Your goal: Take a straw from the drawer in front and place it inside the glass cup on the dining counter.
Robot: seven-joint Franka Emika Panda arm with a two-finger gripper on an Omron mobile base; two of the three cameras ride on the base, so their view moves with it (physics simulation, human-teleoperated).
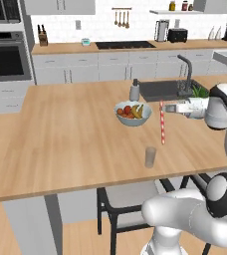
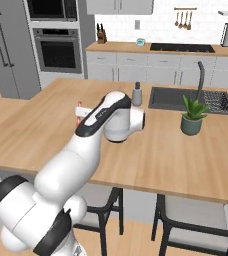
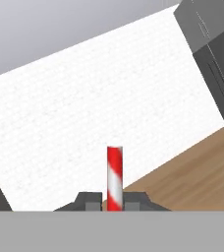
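Above the dining counter [image 1: 60, 129], toward its right side and in front of the sink [image 1: 160, 89], the gripper [image 1: 164, 107] reaches in sideways from the right, its two fingers clamped on the straw [image 1: 162, 124] near its top end. The straw hangs upright over the wood, its lower end in the air above the counter top. The glass cup [image 1: 150, 157] stands nearer the front edge, a little left of the straw and apart from it. Just left of the straw sits a fruit bowl [image 1: 133, 113], with a soap bottle [image 1: 134, 90] behind it beside the sink.

The left base view gives the straw's full length, the cup and the bowl. In the right base view the arm's own white bulk covers most of that; a short red bit of the straw [image 2: 78, 115] peeps out at the arm's left, and a potted plant [image 2: 192, 116] stands on the counter in front of the sink. The hand view looks along the fingers [image 3: 90, 201]: the straw [image 3: 114, 177] rises between them, red with slanting white stripes and a flat end, against a white tiled wall and wood floor.
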